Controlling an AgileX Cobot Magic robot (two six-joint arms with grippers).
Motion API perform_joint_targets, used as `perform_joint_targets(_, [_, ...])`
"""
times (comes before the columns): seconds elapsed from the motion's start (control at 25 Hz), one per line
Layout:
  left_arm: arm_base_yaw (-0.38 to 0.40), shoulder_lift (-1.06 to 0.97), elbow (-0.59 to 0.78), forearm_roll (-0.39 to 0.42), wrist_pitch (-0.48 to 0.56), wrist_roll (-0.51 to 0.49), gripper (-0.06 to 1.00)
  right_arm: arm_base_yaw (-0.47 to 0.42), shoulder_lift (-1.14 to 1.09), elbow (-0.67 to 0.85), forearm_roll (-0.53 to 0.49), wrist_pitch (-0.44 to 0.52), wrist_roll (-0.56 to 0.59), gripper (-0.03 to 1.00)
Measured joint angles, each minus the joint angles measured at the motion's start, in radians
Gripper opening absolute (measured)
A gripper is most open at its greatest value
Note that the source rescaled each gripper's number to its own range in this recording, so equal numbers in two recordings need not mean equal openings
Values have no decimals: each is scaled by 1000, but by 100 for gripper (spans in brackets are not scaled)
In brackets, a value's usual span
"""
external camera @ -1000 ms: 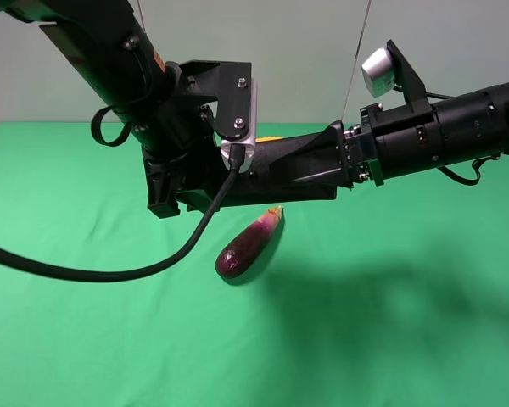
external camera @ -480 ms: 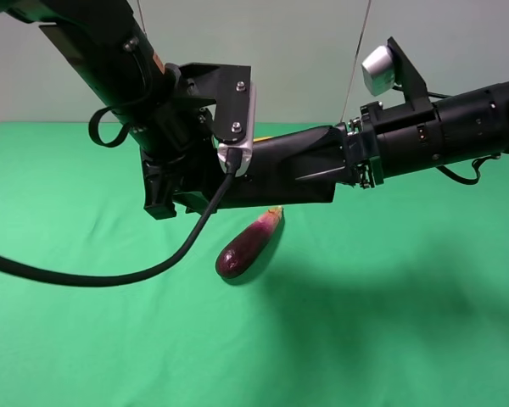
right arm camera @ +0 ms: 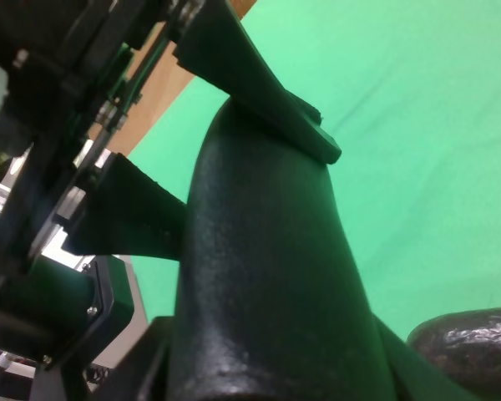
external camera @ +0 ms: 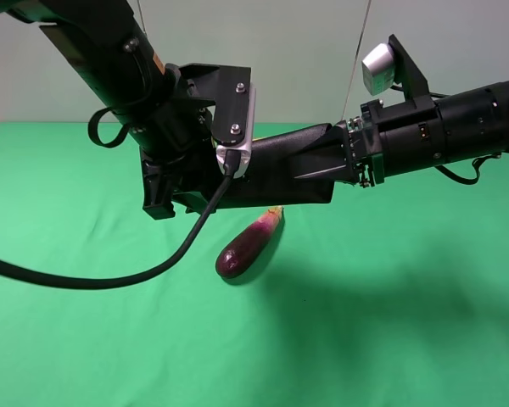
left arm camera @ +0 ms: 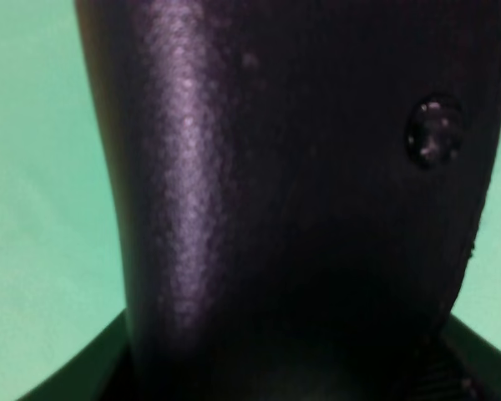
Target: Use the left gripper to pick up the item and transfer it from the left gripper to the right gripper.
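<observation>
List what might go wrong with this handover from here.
1. The left gripper and right gripper both clamp the case; pulling apart before the left opens could wrench or twist it.
2. The right gripper seems to hold only one end, so the case may sag or drop once released, likely onto the eggplant below.

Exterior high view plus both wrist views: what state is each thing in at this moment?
left pincer: shut on the case.
right pincer: shut on the case, a finger on either side.
case: in the air, gripped from both ends.
eggplant: lying on the green cloth, untouched.
</observation>
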Motion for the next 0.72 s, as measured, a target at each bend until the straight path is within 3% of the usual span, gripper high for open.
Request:
perform_joint_targets(0.28, [0, 0, 0, -6, 2, 2, 0, 0, 0, 0, 1, 5, 0, 15])
perform_joint_targets(0.32, [0, -1, 0, -9, 4, 2, 4, 0, 0, 0, 1, 8, 0, 14])
perform_joint_targets(0.4, [0, -11, 0, -37, -4, -2, 37, 1, 0, 0, -15, 1, -1, 1])
perform_joint_targets(0.44, [0, -14, 0, -48, -8, -2, 60, 1, 1, 0, -21, -10, -1, 1])
perform_joint_targets(0.48, [0, -21, 0, -53, -14, -3, 75, 1, 2, 0, -21, -18, -1, 1])
perform_joint_targets(0.6, [0, -24, 0, -57, -20, -10, 93, 1, 3, 0, -24, -20, -1, 1])
perform_joint_targets(0.72, [0, -24, 0, -60, -23, -11, 98, 1, 3, 0, -28, -20, -1, 1])
